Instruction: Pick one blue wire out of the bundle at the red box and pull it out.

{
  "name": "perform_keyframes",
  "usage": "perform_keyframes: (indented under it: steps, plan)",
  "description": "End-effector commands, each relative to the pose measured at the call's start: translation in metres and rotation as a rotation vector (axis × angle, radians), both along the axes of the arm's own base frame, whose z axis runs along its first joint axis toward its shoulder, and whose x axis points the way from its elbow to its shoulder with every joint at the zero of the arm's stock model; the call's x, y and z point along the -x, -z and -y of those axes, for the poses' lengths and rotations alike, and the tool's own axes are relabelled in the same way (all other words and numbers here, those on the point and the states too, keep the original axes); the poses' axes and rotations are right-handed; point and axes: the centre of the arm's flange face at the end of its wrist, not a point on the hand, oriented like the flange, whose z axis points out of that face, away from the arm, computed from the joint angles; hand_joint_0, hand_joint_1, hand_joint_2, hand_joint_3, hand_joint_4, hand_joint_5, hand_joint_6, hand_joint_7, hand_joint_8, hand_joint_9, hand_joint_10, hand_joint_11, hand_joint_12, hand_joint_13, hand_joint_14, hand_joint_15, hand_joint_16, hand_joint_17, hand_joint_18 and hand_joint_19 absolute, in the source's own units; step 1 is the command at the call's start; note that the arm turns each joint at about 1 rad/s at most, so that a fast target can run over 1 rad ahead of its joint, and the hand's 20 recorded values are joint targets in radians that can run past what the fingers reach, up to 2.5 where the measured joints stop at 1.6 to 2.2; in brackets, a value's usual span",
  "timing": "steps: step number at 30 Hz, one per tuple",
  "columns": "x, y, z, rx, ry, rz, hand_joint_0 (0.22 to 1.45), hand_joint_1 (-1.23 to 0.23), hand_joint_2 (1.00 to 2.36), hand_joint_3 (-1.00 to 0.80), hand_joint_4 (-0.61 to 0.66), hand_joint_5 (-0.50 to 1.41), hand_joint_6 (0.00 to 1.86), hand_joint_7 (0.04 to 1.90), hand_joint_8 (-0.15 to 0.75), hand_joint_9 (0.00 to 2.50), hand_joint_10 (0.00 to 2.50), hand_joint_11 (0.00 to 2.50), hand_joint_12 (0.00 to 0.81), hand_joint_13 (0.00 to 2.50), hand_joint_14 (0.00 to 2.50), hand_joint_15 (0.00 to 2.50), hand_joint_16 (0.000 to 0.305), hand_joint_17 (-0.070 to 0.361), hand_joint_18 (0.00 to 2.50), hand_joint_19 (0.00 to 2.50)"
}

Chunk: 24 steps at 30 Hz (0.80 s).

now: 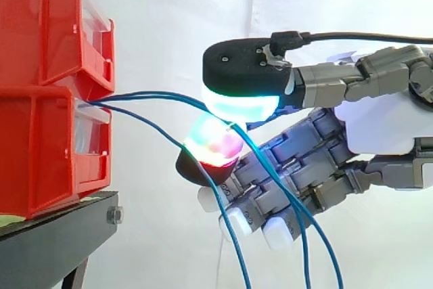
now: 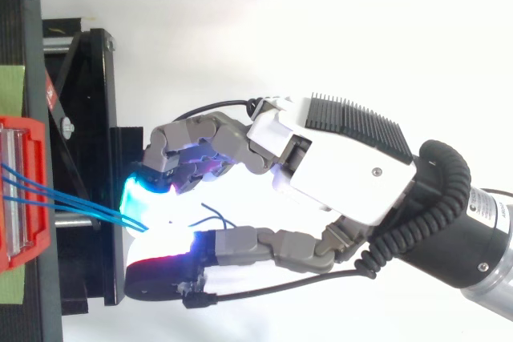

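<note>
- Pinching one blue wire (image 1: pixel 157 96) between two glowing pads (image 1: pixel 240 106), the hand (image 1: pixel 379 123) is closed on it, with its other fingers curled beneath.
- The held wire runs from the lower red box (image 1: pixel 40 153), ahead of the fingertips, to the pads, then hangs below the hand.
- A second blue wire (image 1: pixel 145 121) leaves the same box and drops past the lower pad.
</note>
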Motion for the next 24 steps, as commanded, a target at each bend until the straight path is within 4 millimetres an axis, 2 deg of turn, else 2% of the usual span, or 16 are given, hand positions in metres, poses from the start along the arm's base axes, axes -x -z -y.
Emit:
perform_keyframes:
  steps: [1,6,8,11,24]
  plan:
    - [0.0,0.0003,0.0002,0.0,0.0,-0.001,0.6,-0.75,1.02,-0.26,0.27,-0.17,0.86,1.04,0.403,0.88,0.01,0.62,0.454,0.86,0.01,0.43,0.059,0.134,0.84,0.55]
    - [0.0001,-0.0008,0.0003,0.0,0.0,0.001,0.61,-0.81,1.02,-0.21,0.24,-0.19,0.88,1.0,0.395,0.84,0.01,0.62,0.455,0.86,0.01,0.43,0.06,0.135,0.84,0.54]
    - [0.0,-0.0009,0.0003,-0.001,0.0,0.002,0.63,-0.86,1.02,-0.19,0.27,-0.2,0.88,0.98,0.395,0.82,0.01,0.63,0.453,0.85,0.01,0.43,0.06,0.136,0.84,0.54]
    - [-0.0002,-0.0009,-0.0002,-0.001,-0.004,0.002,0.65,-0.9,1.02,-0.22,0.31,-0.21,0.89,0.99,0.384,0.77,0.02,0.63,0.451,0.82,0.01,0.42,0.061,0.138,0.82,0.52]
    - [-0.0001,0.0003,0.0001,0.0,-0.001,-0.001,0.71,-0.98,1.01,-0.34,0.34,-0.24,0.89,0.95,0.372,0.64,0.01,0.65,0.445,0.79,0.01,0.41,0.062,0.14,0.85,0.47]
